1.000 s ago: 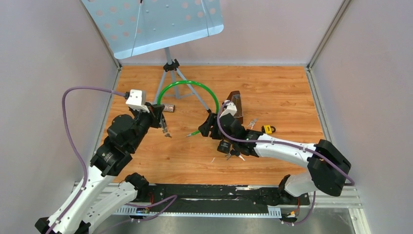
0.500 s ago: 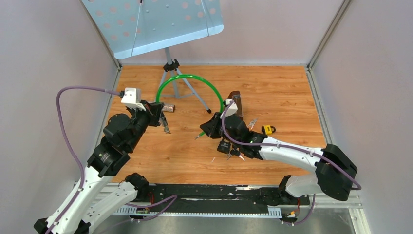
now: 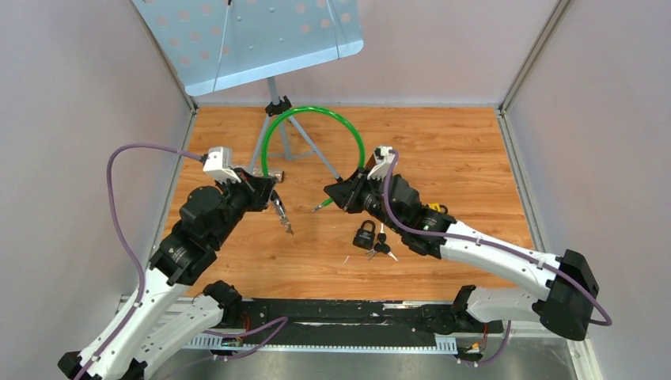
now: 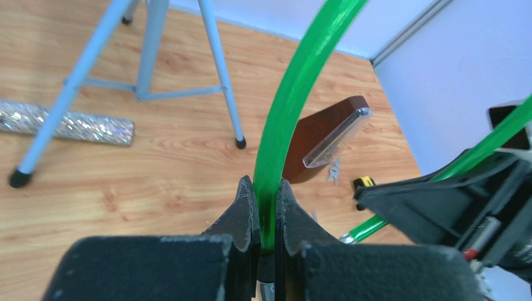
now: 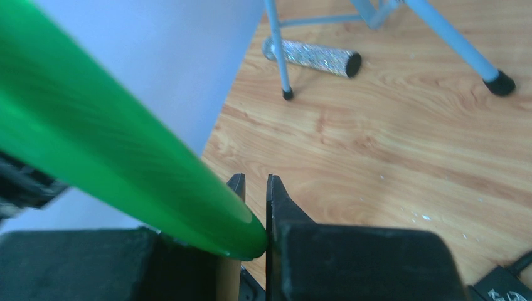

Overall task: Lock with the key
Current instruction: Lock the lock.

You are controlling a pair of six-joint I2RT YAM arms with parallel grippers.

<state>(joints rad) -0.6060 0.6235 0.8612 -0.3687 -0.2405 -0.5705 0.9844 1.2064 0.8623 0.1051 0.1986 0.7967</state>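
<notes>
Wrist views: left claw [image 4: 264, 191], right claw [image 5: 255, 183] each pinched tight on green cable [image 4: 295, 94].

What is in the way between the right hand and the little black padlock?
Nothing: only bare wooden table lies between the right hand and the black padlock. But that hand is shut on the green cable, so it is not free.

Right gripper [image 3: 331, 193] rose, uncovering padlock [image 3: 365, 234].
</notes>
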